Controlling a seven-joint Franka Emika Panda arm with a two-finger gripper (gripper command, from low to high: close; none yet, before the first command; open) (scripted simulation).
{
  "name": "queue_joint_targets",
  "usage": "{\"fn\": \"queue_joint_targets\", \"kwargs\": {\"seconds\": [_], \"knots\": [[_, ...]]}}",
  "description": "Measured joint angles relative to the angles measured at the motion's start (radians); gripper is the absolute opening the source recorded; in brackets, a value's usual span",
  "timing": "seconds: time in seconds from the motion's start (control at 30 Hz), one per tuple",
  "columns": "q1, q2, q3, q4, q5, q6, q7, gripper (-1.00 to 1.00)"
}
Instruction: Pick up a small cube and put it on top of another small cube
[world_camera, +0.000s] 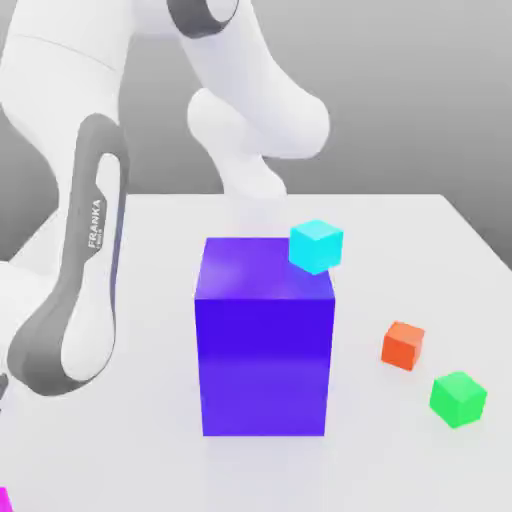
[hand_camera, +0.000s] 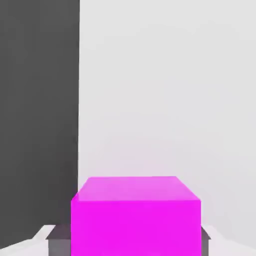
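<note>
The small cube (hand_camera: 136, 220) is bright magenta-pink and smooth. It sits on the white table (hand_camera: 165, 100), close up in the hand view. My gripper (hand_camera: 135, 242) is shut on it, one grey finger (hand_camera: 56, 241) against each side. A sliver of the same magenta cube (world_camera: 3, 498) peeks in at the bottom corner on the exterior view's left, where the arm (world_camera: 75, 300) reaches down. Other small cubes are cyan (world_camera: 316, 246), orange-red (world_camera: 403, 345) and green (world_camera: 458, 398).
A big blue-violet block (world_camera: 265, 340) stands mid-table. The cyan cube shows at its upper far corner; I cannot tell whether it rests on the block or behind it. The table's edge (hand_camera: 78, 100) runs close beside the held cube, with dark floor past it.
</note>
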Motion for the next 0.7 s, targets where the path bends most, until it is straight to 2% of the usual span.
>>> {"fn": "queue_joint_targets", "kwargs": {"seconds": [0.13,0.5,0.7], "knots": [[0.006,-0.121,0.009,-0.035,-0.012,-0.083,0.004,-1.0],[0.231,-0.347,0.257,-0.283,-0.06,-0.053,-0.086,-1.0],[0.368,-0.472,0.425,-0.443,-0.072,-0.023,-0.156,-1.0]]}}
